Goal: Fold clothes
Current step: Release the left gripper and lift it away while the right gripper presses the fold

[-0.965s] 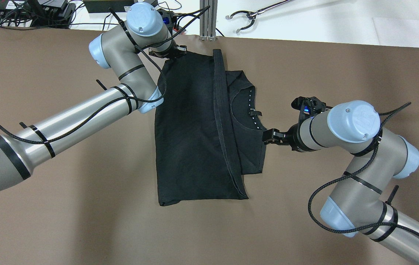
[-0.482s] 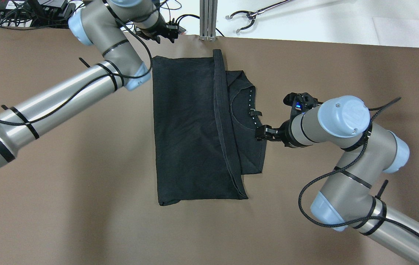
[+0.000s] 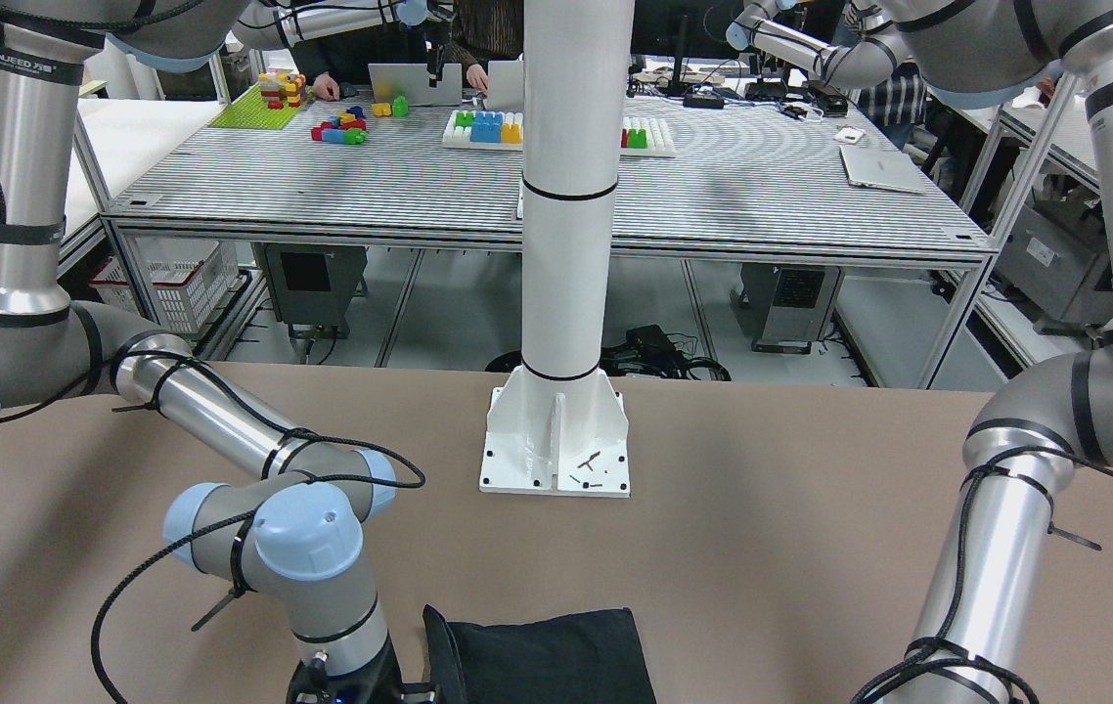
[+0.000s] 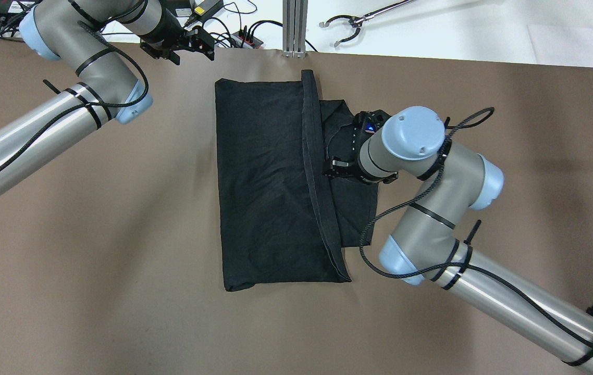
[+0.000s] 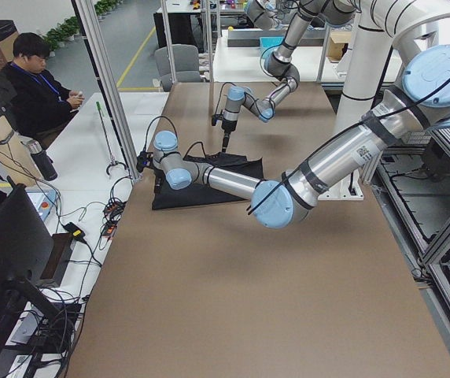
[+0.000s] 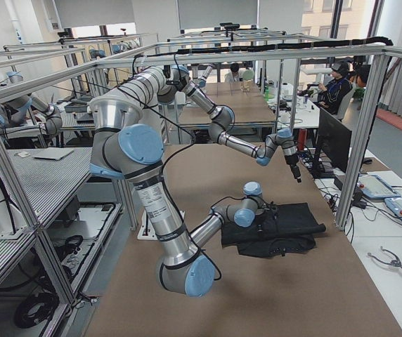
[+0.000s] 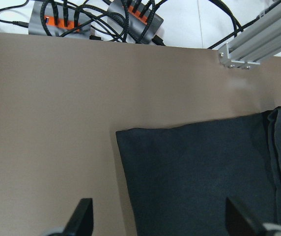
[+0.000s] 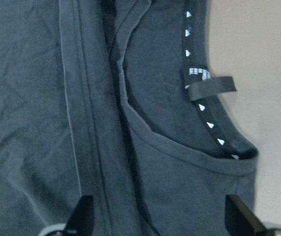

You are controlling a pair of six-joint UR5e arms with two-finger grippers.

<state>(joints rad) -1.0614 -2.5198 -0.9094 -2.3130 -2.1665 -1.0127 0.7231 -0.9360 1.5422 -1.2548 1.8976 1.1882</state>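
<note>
The clothes (image 4: 270, 177) are one black garment lying folded and flat on the brown table (image 4: 93, 234), with a hemmed fold line running down it and the collar part showing on the right. My right gripper (image 4: 335, 169) hovers open over that collar part. In the right wrist view, its fingertips (image 8: 84, 214) show below the neckline and a small label tab (image 8: 211, 86). My left gripper (image 4: 192, 44) is open beyond the garment's far left corner, off the fabric. That corner (image 7: 126, 137) shows in the left wrist view, with nothing between the fingers. The clothes (image 3: 547, 650) also show at the bottom of the front view.
An aluminium post (image 4: 294, 26), power strips with cables (image 7: 130, 12) and a grabber tool (image 4: 354, 23) lie past the table's far edge. The white pillar base (image 3: 556, 440) stands on the robot's side of the table. A person (image 5: 40, 87) sits beside the table.
The left gripper let go of the far left corner, which dropped flat, and drew back and to the left. The right gripper moved from the garment's right edge to over the collar.
</note>
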